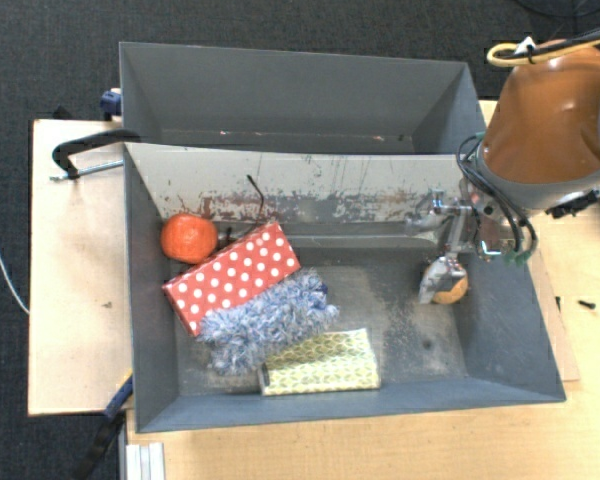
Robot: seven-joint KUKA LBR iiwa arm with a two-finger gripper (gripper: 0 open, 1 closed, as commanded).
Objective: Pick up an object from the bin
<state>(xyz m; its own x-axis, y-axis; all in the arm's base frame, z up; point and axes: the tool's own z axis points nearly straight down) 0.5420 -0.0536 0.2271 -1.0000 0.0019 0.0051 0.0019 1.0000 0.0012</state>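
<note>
Grey metal bin (500, 338), pretty scuffed along the far wall, with only a handful of things in it. The gripper (443, 280) hangs down on the right side, under the arm's big orange cover (545, 118), and its tip is right at a small tan lump (454, 289), roundish, sitting on the bin floor on the right, not far from the foot of the far wall. The lump looks like it's touching the gripper tip, but honestly I can't tell how far open the gripper is or whether it actually has hold of the thing.

As for markings, the red box (232, 275) on the left is covered in white polka dots and lies at an angle. The yellow-green pad (320, 361) by the near wall has a fine printed pattern, too small to make out.

Everything else is over on the left, well apart from the gripper. An orange ball (188, 238) sits at the far left, just beside the red box's far end. A blue-grey fluffy thing (268, 320) lies against the box's near side and partly over the pad. A thin black wire (256, 198) sticks up near the far wall. The floor around the lump is bare.
</note>
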